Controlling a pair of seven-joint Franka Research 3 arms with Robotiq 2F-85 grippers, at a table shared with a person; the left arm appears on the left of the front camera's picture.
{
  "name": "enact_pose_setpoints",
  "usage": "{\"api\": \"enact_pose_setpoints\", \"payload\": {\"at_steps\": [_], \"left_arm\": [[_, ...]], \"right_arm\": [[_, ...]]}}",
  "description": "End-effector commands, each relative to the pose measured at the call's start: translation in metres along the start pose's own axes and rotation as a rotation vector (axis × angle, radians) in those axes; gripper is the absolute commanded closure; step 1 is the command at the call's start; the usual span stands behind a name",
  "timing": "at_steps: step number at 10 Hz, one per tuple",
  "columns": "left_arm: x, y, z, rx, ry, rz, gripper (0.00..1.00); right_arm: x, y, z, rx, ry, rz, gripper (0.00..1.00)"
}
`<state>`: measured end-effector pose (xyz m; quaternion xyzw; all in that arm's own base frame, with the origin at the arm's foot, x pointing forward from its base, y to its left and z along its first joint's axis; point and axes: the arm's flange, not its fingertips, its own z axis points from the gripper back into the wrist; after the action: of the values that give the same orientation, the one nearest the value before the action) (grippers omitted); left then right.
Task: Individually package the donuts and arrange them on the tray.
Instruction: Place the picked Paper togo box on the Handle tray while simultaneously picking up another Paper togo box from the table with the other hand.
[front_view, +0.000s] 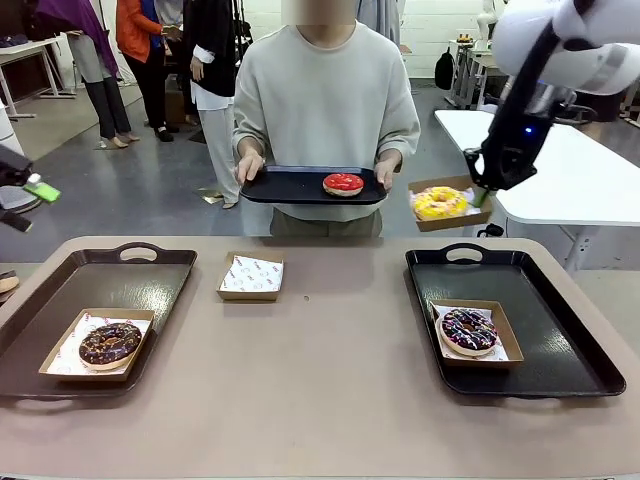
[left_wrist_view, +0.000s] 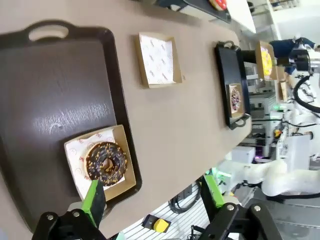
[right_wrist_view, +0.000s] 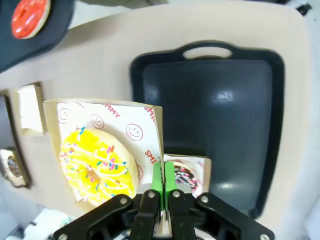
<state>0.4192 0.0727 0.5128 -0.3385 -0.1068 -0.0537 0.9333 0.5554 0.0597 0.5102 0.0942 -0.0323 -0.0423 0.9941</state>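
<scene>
Two donuts (front_view: 469, 330) sit boxed; right gripper (right_wrist_view: 163, 172), jaws clamped on the carton (right_wrist_view: 100, 101) of the yellow donut (right_wrist_view: 97, 162), should next lower it onto the right tray (front_view: 560, 290). Left gripper (left_wrist_view: 153, 194): jaws apart.

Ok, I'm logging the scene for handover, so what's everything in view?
Donuts: four; chocolate donut on left tray, dark sprinkled donut on right tray, yellow donut in lifted box, red donut on person's tray.
Boxes: four, brown; three hold donuts, empty box between the trays.
Trays: three, dark; two lying flat, one held.
Tables: beige one in front, white ones behind.
Person's hands: two, gripping their tray.
Left gripper: open, raised by the left edge.
Right gripper: shut on lifted box's edge, airborne.
</scene>
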Motion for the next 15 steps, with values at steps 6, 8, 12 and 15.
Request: {"api": "enact_pose_setpoints", "payload": {"at_steps": [6,8,12,15], "left_arm": [[0.085,-0.083,-0.127,0.350,0.159,-0.048,0.00],[0.092,-0.089,-0.168,0.423,0.197,-0.064,0.00],[0.104,-0.085,-0.222,0.509,0.229,-0.087,0.00],[0.114,-0.088,-0.250,0.537,0.207,-0.146,0.00]], "right_arm": [[0.017,-0.043,-0.044,-0.021,0.037,-0.004,0.98],[0.030,-0.041,-0.060,-0.076,0.077,-0.019,0.98],[0.047,-0.029,-0.077,-0.158,0.106,-0.042,0.98],[0.039,-0.037,-0.081,-0.125,0.096,-0.021,0.98]]}}
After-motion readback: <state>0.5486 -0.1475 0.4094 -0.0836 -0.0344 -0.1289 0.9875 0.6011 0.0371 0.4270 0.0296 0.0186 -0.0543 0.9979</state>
